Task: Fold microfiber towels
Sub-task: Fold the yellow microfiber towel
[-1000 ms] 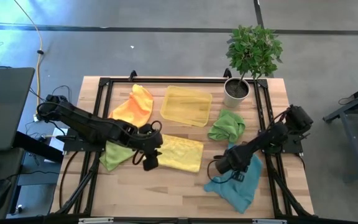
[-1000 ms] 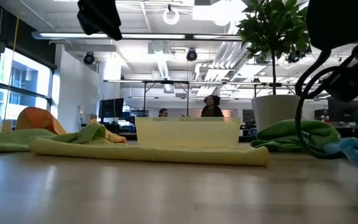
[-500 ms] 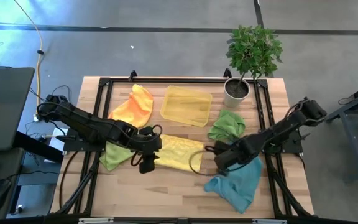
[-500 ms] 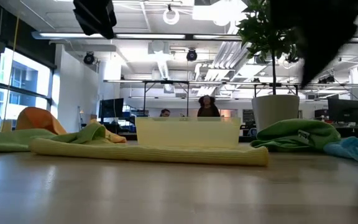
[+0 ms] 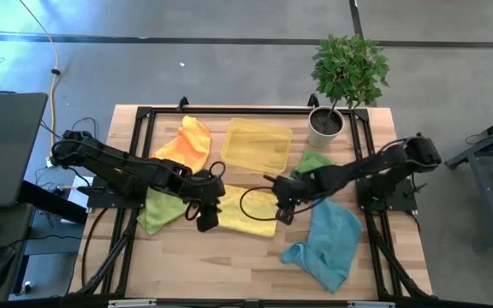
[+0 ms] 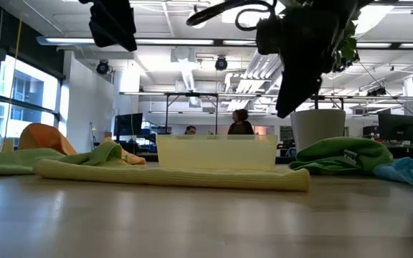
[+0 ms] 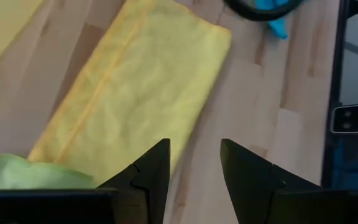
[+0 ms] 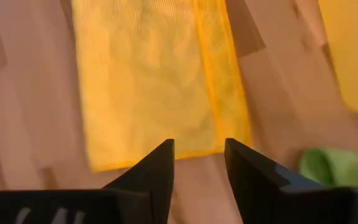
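Wooden table (image 5: pixel 229 257), yellow towel (image 5: pixel 245 210) flanked by both arms.
Left gripper (image 5: pixel 207 221) and right gripper (image 5: pixel 284 211) are poised over opposite ends, jaws parted and empty, probably for folding.

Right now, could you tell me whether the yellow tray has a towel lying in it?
No, in the high view the yellow tray is bare inside; the orange towel lies beside it on the table.
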You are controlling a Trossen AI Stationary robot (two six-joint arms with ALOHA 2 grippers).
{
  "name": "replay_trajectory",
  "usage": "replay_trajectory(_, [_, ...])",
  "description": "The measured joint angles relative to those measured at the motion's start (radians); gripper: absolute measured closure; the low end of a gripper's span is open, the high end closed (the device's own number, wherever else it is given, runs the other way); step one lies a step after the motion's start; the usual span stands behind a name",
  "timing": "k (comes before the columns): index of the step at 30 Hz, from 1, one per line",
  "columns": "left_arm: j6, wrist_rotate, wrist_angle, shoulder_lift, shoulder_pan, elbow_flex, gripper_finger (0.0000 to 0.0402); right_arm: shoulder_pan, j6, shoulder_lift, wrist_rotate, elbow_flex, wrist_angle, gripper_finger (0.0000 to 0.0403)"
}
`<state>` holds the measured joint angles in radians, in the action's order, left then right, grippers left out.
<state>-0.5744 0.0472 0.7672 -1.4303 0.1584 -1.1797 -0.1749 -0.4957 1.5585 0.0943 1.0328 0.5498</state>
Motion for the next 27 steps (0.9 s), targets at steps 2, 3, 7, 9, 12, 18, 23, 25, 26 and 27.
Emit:
replay_trajectory(2, [-0.031, -0.011, 0.000, 0.000, 0.009, 0.000, 0.0269, 0.027, 0.088, 0.000, -0.008, 0.000, -0.003, 0.0262])
replay_trajectory(3, [-0.050, -0.013, 0.000, 0.000, 0.015, 0.000, 0.0269, 0.044, 0.122, 0.000, -0.018, 0.000, -0.005, 0.0262])
replay_trajectory(7, [-0.129, -0.013, 0.005, 0.000, 0.037, 0.000, 0.0269, 0.129, 0.180, 0.000, -0.194, -0.101, -0.141, 0.0261])
replay_trajectory(9, [-0.166, -0.013, 0.020, 0.000, 0.048, 0.000, 0.0269, 0.162, 0.157, 0.001, -0.291, -0.176, -0.242, 0.0261])
replay_trajectory(12, [-0.190, -0.012, 0.056, 0.000, 0.063, 0.000, 0.0269, 0.188, 0.105, -0.004, -0.369, -0.269, -0.426, 0.0262])
replay_trajectory(18, [-0.123, -0.001, 0.066, 0.000, 0.070, 0.000, 0.0269, 0.190, 0.135, -0.006, -0.380, -0.366, -0.579, 0.0273])
replay_trajectory(23, [-0.053, -0.002, 0.064, 0.000, 0.039, 0.000, 0.0269, 0.190, 0.141, -0.001, -0.330, -0.382, -0.579, 0.0274])
replay_trajectory(25, [-0.036, -0.002, 0.064, 0.000, 0.023, 0.000, 0.0269, 0.190, 0.158, -0.001, -0.326, -0.382, -0.590, 0.0274])
replay_trajectory(26, [-0.026, -0.001, 0.064, 0.000, 0.015, 0.000, 0.0269, 0.190, 0.166, -0.001, -0.321, -0.382, -0.597, 0.0274])
replay_trajectory(27, [-0.016, -0.002, 0.064, 0.000, 0.008, 0.000, 0.0269, 0.190, 0.183, 0.000, -0.309, -0.382, -0.602, 0.0274])
